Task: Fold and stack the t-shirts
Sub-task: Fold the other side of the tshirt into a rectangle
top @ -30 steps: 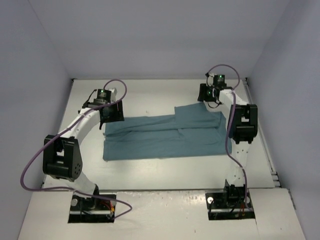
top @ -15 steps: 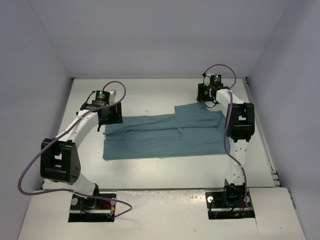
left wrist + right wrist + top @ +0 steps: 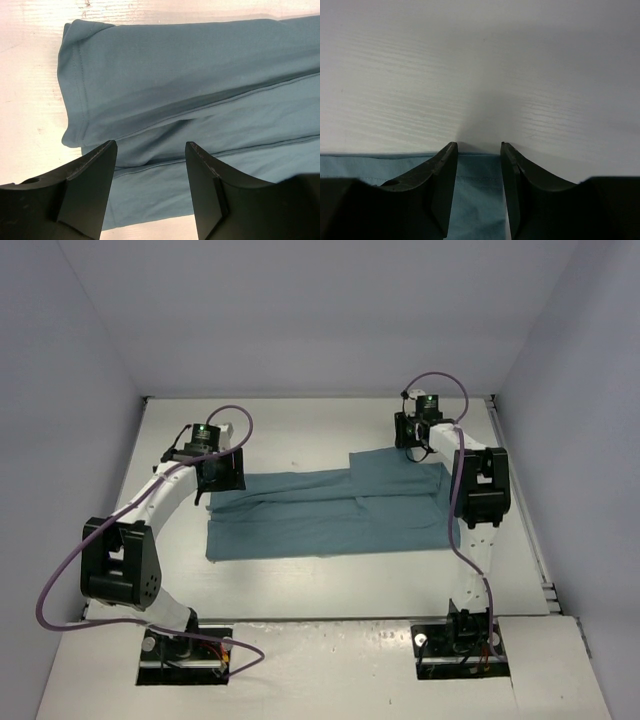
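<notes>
The teal t-shirt [image 3: 330, 512] lies flat and partly folded lengthwise in the middle of the white table [image 3: 300, 430]. My left gripper [image 3: 222, 472] hovers open over the shirt's far left end. In the left wrist view [image 3: 150, 145] the open fingers frame the layered cloth [image 3: 200, 85] below, without touching it. My right gripper [image 3: 413, 437] is at the shirt's far right corner. In the right wrist view [image 3: 479, 146] its fingers are open and straddle the shirt's hemmed edge [image 3: 477, 190], with the tips down at the table.
Grey walls close in the table at the back and both sides. Bare white table [image 3: 480, 60] lies beyond the shirt's far edge. The purple cables [image 3: 240, 420] loop over both wrists.
My right gripper has lowered a little and settled at the shirt's far right corner. My left arm has barely moved. The shirt lies as before.
</notes>
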`<state>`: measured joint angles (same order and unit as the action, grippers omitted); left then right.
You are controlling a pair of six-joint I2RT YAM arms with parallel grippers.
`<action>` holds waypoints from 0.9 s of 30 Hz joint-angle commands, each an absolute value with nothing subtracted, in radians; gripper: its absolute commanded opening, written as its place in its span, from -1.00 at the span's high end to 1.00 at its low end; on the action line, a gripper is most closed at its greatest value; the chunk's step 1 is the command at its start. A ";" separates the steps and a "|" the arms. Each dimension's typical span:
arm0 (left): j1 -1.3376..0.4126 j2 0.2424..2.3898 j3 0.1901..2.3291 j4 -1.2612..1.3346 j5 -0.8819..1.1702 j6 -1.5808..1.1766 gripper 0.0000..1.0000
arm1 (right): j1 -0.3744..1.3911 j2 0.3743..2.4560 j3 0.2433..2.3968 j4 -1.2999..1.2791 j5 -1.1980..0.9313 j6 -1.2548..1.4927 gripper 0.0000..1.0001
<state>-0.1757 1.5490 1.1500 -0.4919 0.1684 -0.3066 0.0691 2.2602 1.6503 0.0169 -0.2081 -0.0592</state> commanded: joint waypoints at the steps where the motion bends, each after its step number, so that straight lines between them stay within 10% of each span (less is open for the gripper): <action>1: -0.183 1.499 1.160 -0.480 0.182 -0.288 -0.08 | 0.077 2.195 1.620 -0.037 -0.175 -0.071 0.25; 6: -0.183 1.502 1.156 -0.477 0.181 -0.288 -0.08 | 0.083 2.187 1.601 -0.041 -0.159 -0.077 0.34; 13: -0.183 1.506 1.157 -0.477 0.181 -0.287 -0.08 | 0.086 2.178 1.598 -0.048 -0.166 -0.087 1.00; 27: -0.183 1.490 1.196 -0.480 0.190 -0.269 -0.08 | 0.136 1.899 1.466 -0.052 -0.191 -0.052 1.00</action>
<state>-0.1757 1.5489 1.1481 -0.4920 0.1826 -0.2930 0.0992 2.0899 1.5071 -0.0606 -0.1879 -0.0751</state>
